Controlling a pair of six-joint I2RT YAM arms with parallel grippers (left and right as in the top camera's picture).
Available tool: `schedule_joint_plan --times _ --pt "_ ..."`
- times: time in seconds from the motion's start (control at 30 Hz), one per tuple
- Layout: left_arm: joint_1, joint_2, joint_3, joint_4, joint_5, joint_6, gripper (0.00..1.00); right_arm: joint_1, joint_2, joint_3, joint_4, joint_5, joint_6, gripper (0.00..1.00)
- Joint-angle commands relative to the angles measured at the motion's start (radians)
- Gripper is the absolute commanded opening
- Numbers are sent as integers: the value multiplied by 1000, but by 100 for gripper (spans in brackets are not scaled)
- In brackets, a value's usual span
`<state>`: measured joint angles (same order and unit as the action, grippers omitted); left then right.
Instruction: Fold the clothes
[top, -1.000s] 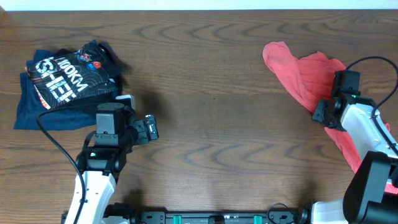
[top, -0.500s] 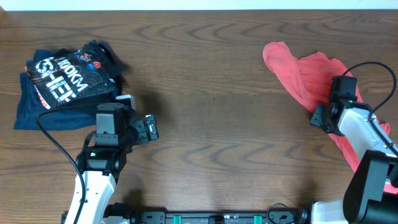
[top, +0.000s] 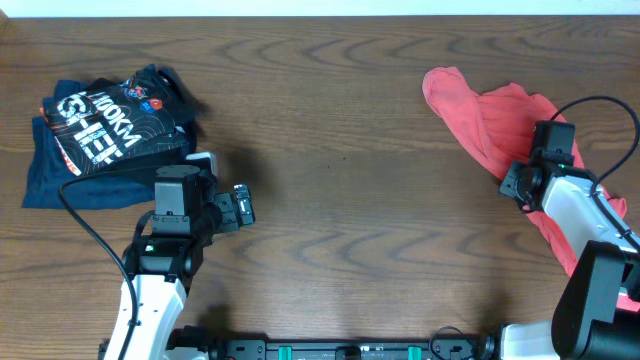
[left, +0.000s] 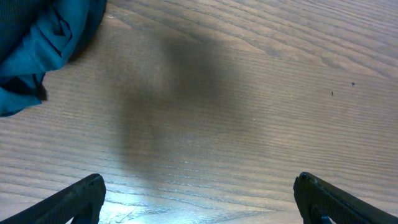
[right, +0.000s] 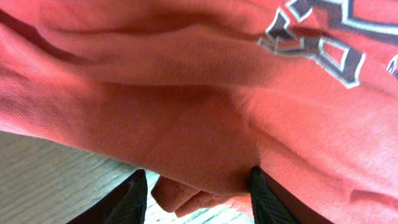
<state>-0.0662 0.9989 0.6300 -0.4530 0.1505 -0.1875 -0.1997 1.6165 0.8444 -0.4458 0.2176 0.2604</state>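
Right hand (top: 516, 184) sits low at the near edge of the red shirt (top: 488, 122), its fingers (right: 132, 198) partly apart with a bunched fold of the cloth between them; whether they pinch that fold cannot be told. The shirt lies crumpled at the right side of the wooden worktop (top: 340, 120), one end reaching toward the far middle, the rest trailing under the right arm, and its dark-and-white lettering (right: 323, 38) shows close to the wrist camera. Left hand (top: 238, 208) hangs wide open over bare wood, holding nothing, just beside a pile of dark blue clothes (top: 100, 140) with white letters.
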Motion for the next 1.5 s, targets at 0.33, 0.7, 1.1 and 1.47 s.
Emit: schedule_joint_plan --times 0.33,0.7,1.1,1.47 --pt "4 0 17 -3 -1 -14 98 10 7 -98 81 11 16 49" --pt "4 0 17 -3 -1 -14 98 10 6 -84 132 10 16 35" --pt "4 0 17 -2 -1 -14 98 20 -31 -54 90 -76 -43 1" --pt "4 0 17 -2 -1 -14 98 404 -275 36 -78 -452 -225 1"
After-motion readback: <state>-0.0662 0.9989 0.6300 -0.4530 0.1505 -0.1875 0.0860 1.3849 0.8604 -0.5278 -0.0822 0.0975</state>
